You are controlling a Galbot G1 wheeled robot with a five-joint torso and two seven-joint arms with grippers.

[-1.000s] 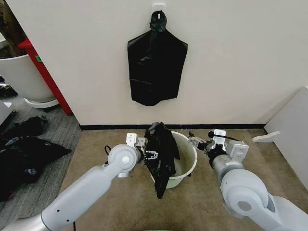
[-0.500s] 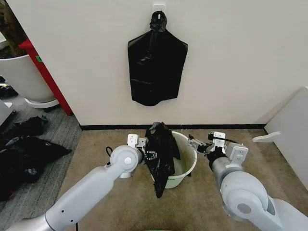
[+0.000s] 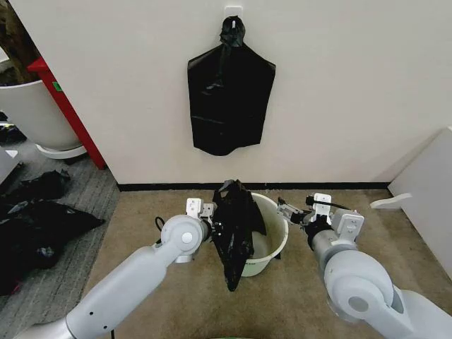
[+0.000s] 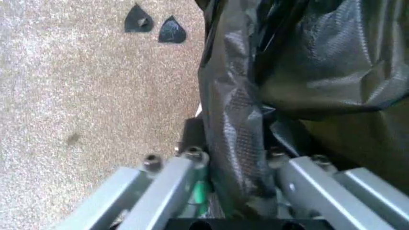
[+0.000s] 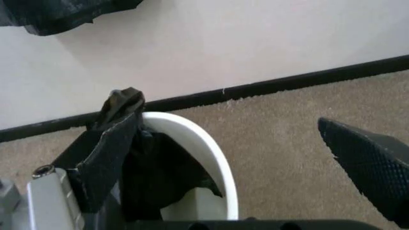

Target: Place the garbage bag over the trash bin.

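The glossy black garbage bag (image 3: 236, 226) drapes over the left rim of the cream-white trash bin (image 3: 272, 244). Its tail hangs down the outside toward the tan carpet. My left gripper (image 3: 215, 227) is at that rim, shut on the bag. In the left wrist view the wrinkled garbage bag (image 4: 236, 124) is pinched between the two fingers of the left gripper (image 4: 236, 163). My right gripper (image 3: 286, 210) hovers at the bin's right rim, open. In the right wrist view the right gripper (image 5: 223, 115) has its fingers spread wide above the trash bin's rim (image 5: 217, 158), with part of the garbage bag (image 5: 160, 172) inside the bin.
A black bag (image 3: 229, 92) hangs on the wall behind the bin. A large white tub (image 3: 32, 113) and a red panel (image 3: 67, 113) stand at the far left, with black plastic heaps (image 3: 35, 219) on the grey carpet. A white board (image 3: 431, 191) leans at the right.
The bag's top has shifted slightly toward the bin's middle with the left gripper. The right gripper has barely moved.
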